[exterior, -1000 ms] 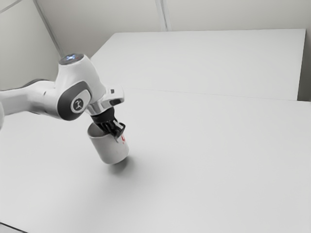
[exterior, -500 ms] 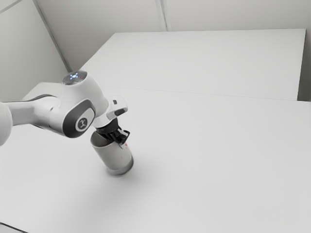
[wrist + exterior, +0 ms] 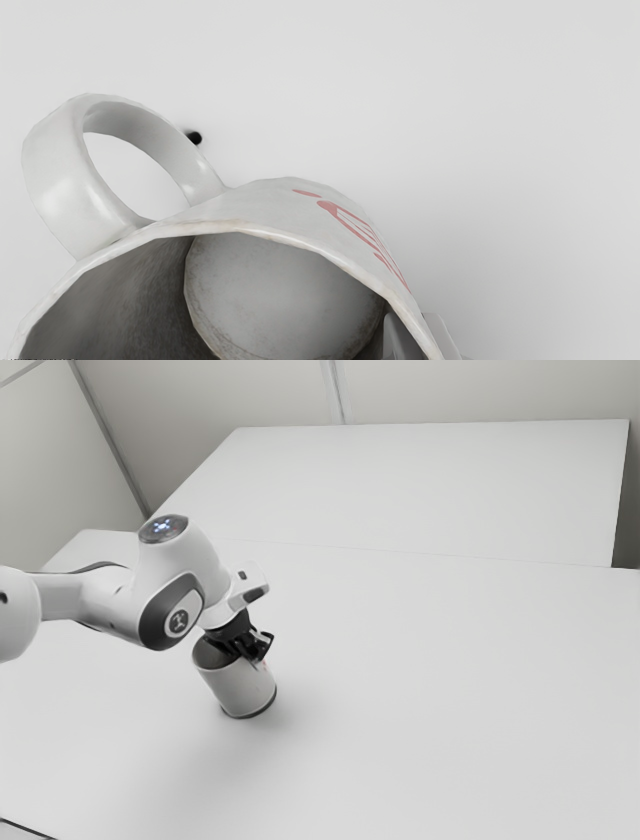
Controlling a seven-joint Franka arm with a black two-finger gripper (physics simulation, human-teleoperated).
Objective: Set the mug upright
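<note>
In the exterior view my gripper (image 3: 250,648) is at the rim of the white mug (image 3: 241,690), on its side toward the exterior view's right. The mug stands on its base, mouth up, leaning slightly toward the exterior view's left; whether its base rests flat I cannot tell. The wrist view looks into the mug (image 3: 270,205), with its handle and red print showing. There my gripper (image 3: 417,332) holds the wall between its fingers, one inside and one outside.
A white table (image 3: 430,710) surrounds the mug, with another white surface (image 3: 420,490) behind it. A small black spot (image 3: 194,137) shows beyond the handle in the wrist view.
My gripper and the mug have moved down and slightly toward the exterior view's right. The mug's lean has lessened, and the shadow gap beneath it has closed.
</note>
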